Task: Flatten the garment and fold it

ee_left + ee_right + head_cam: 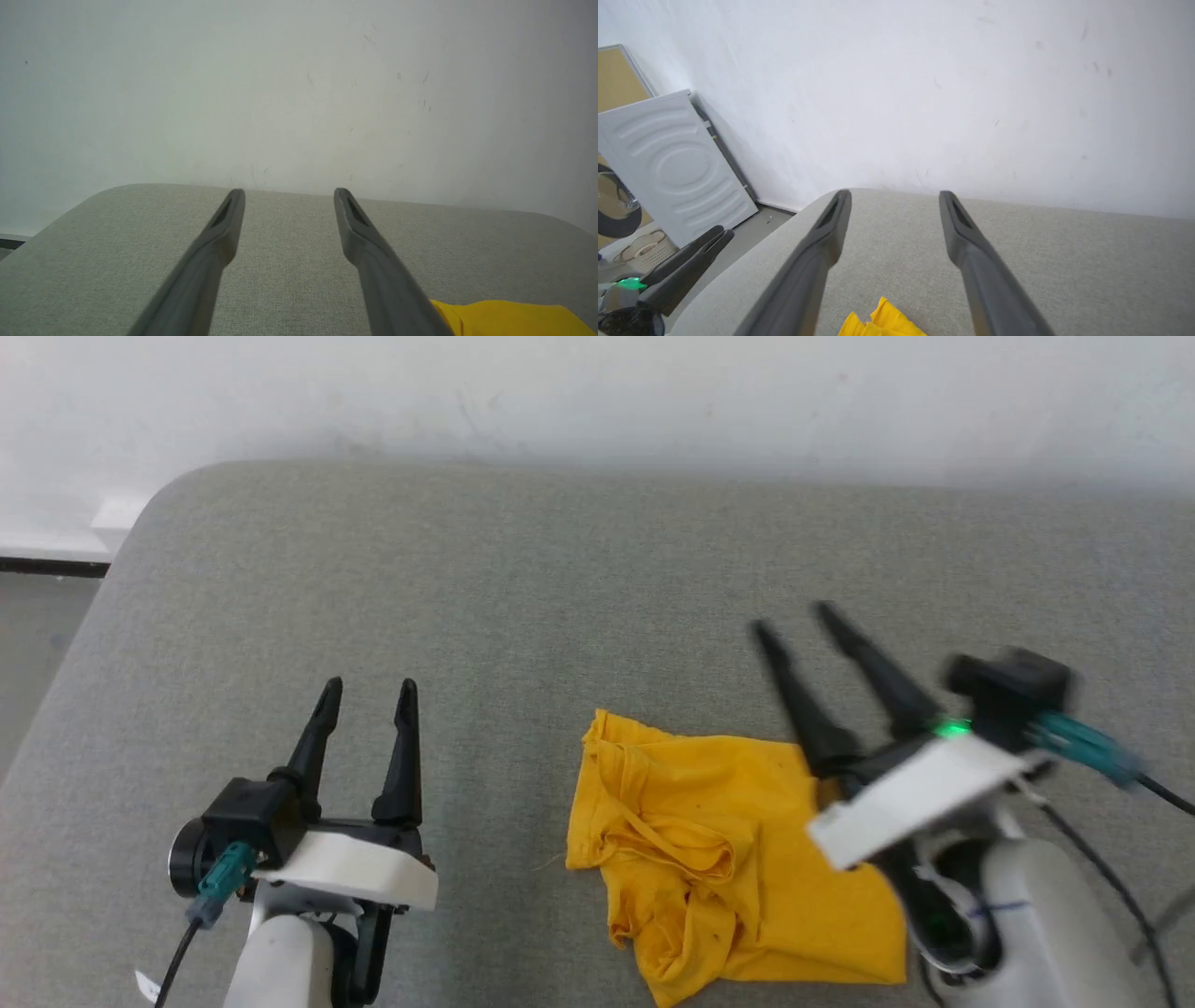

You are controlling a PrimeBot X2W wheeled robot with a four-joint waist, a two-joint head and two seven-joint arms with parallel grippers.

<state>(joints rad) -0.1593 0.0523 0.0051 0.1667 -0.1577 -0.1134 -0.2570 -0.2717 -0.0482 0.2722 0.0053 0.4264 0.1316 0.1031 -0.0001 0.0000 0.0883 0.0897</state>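
The yellow garment (719, 849) lies in a folded, rumpled heap on the grey padded surface (560, 588), near its front edge and right of centre. My right gripper (794, 616) hovers over the garment's right edge, open, nothing between its fingers, and blurred. My left gripper (367, 689) stands open well to the left of the garment, apart from it. In the left wrist view a yellow corner of the garment (504, 318) shows past the right finger (373, 261). In the right wrist view a small yellow fold of the garment (882, 322) lies between the open fingers (817, 261).
A white wall (597, 392) runs behind the padded surface, whose rounded far-left corner (159, 504) drops to the floor. In the right wrist view a white washing machine (672, 163) and a woven basket (642, 254) stand on the floor to the left, beside my left gripper (712, 235).
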